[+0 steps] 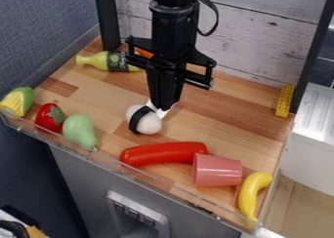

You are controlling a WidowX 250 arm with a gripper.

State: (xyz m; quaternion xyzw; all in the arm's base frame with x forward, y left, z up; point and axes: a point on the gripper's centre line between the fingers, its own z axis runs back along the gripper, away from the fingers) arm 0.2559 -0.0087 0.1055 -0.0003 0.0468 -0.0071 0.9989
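The black gripper hangs pointing down over the middle of the wooden surface. Just below and left of its lower end lies a white rounded toy with a black band around it. A small flat white piece shows around the gripper's lower end, partly hidden by it; whether it is held cannot be made out. Nearer the front edge, a long red toy lies beside a pink cup tipped on its side.
A yellow banana lies at the front right corner. At left are corn, a tomato and a green pear. Behind them lies a green-yellow bottle. A low clear rim runs along the front; a yellow ruler-like strip stands back right.
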